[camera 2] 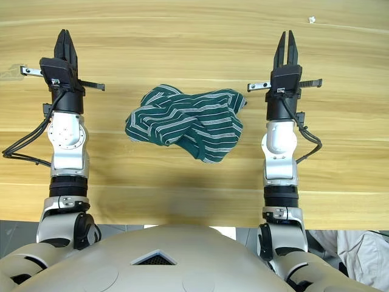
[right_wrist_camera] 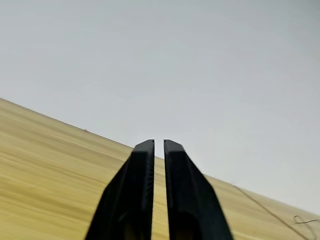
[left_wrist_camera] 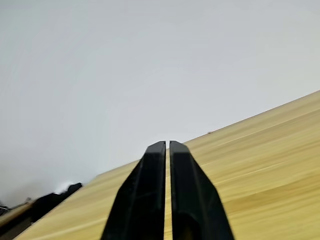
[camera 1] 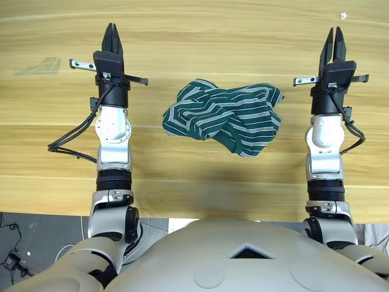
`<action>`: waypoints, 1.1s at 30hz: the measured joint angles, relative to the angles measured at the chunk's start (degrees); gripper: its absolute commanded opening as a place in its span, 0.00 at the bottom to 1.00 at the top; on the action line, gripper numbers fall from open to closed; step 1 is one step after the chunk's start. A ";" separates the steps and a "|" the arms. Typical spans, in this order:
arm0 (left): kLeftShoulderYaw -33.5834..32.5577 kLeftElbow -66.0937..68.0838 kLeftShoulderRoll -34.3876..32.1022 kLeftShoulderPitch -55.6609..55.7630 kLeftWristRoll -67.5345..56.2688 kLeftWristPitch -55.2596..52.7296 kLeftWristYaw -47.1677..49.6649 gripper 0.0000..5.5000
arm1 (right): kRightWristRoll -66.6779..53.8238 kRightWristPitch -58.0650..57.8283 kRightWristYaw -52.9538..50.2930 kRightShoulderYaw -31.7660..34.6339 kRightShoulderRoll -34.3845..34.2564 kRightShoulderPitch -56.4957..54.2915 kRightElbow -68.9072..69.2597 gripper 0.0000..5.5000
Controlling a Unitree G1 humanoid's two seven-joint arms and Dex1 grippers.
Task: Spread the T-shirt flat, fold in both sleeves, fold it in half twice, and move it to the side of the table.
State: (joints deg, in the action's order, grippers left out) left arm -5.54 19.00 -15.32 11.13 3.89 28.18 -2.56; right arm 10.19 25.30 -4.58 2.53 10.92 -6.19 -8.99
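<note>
Left gripper (camera 1: 111, 29) and right gripper (camera 1: 335, 31), fingers together, are flanking the crumpled mid-frame T-shirt (camera 1: 225, 118); any grab is risking pinching doubled layers

T-shirt (camera 1: 225, 115) bunched; much buried in own folds. White speck (camera 1: 343, 15) on far tabletop (camera 1: 194, 36) too small to identify. Dark object (left_wrist_camera: 47, 204) cut by edge.

Bright, even light leaves only faint soft shadows on the table (camera 1: 194, 36).
</note>
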 measured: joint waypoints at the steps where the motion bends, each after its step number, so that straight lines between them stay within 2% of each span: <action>1: 0.63 -2.16 -0.42 -1.41 -4.34 -1.05 -5.44 0.14 | -3.13 -2.02 2.67 -0.51 -0.37 1.76 2.31 0.19; 4: 4.74 -10.00 -4.95 -9.63 -8.70 -3.23 -17.80 0.22 | -12.02 -12.22 12.32 -4.05 0.42 7.77 12.44 0.29; 5: 6.41 -13.60 -7.86 -13.52 -8.69 -3.63 -22.18 0.25 | -14.83 -17.10 17.54 -6.09 2.79 10.26 17.72 0.32; 8: 10.32 -21.68 -15.33 -21.15 -8.41 -5.70 -32.18 0.33 | -18.51 -26.60 31.68 -10.60 13.57 17.94 28.91 0.42; 11: 13.70 -26.38 -21.05 -25.60 -7.75 -8.25 -39.66 0.40 | -17.31 -28.59 42.44 -13.71 24.52 25.22 32.21 0.51; 14: 15.94 -27.36 -22.08 -26.30 -5.77 -9.60 -41.61 0.40 | -15.38 -29.44 44.53 -15.29 25.97 25.56 31.28 0.60; 17: 18.16 -26.92 -21.74 -25.67 -2.97 -10.93 -41.62 0.40 | -13.27 -32.92 44.59 -17.14 25.43 22.57 27.89 0.60; 25: 21.74 -26.09 -20.81 -23.76 -1.28 -12.09 -41.99 0.40 | -10.47 -37.38 45.48 -23.25 22.19 13.10 21.57 0.33; 29: 24.38 -28.00 -20.52 -23.15 -1.35 -14.29 -44.35 0.40 | -9.53 -37.38 46.09 -25.01 22.23 11.90 20.90 0.19; 33: 24.93 -26.23 -18.02 -18.03 0.46 -17.68 -43.00 0.40 | -9.47 -37.18 46.36 -25.19 22.50 12.27 21.31 0.05</action>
State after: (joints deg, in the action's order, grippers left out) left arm 19.39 -7.24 -33.34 -6.90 4.35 10.50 -45.56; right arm 0.73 -11.89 41.78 -22.66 33.42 6.08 12.32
